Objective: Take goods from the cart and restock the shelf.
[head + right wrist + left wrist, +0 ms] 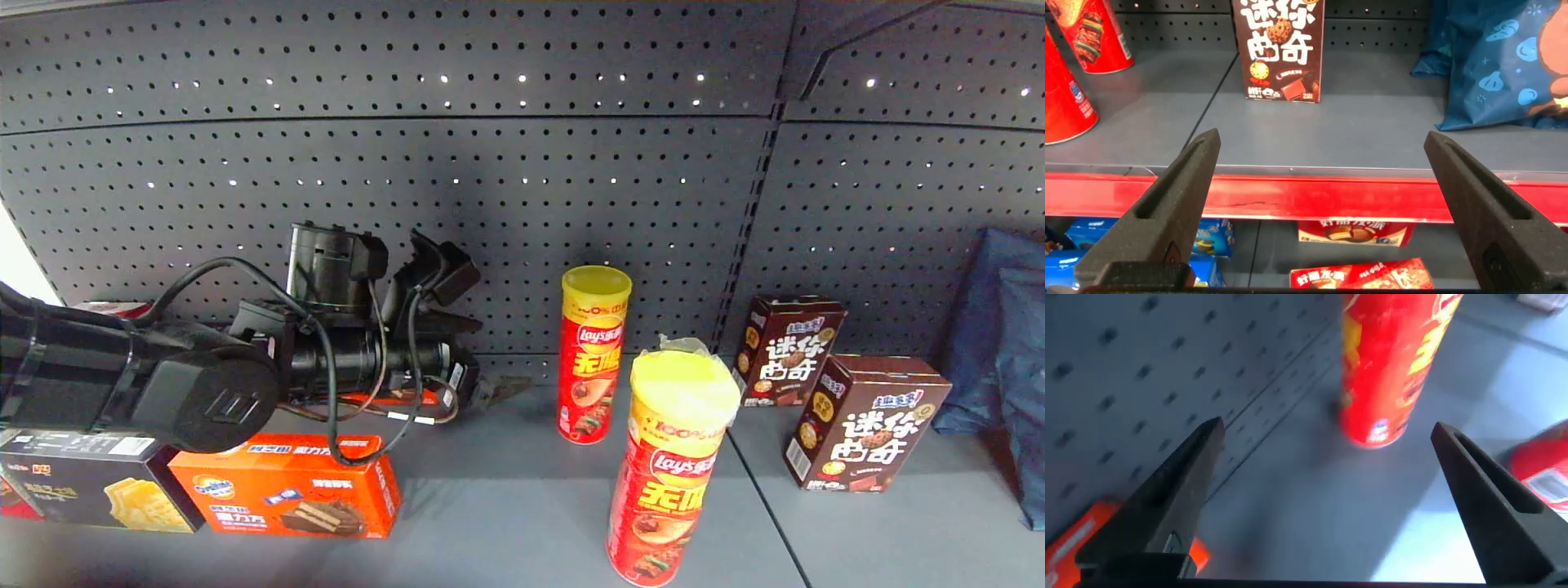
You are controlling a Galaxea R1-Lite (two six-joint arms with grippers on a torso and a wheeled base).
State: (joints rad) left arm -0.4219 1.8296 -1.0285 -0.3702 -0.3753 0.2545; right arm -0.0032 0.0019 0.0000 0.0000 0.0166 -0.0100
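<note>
Left arm (pixel 163 384) stretched out level, left gripper (pixel 1327 433) jaws spread wide; right gripper (pixel 1323 137) jaws also spread wide

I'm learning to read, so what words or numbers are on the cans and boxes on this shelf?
Only some print here is clear enough to quote.
Far red tube-shaped chip can with yellow lid: yellow characters, round logo saying Lay's.
Near red chip can: same print.
Back brown cardboard cookie box and front brown cookie box: white characters, 迷你曲奇.
Orange cardboard cake box: too small.
Black cardboard box: too small.
</note>
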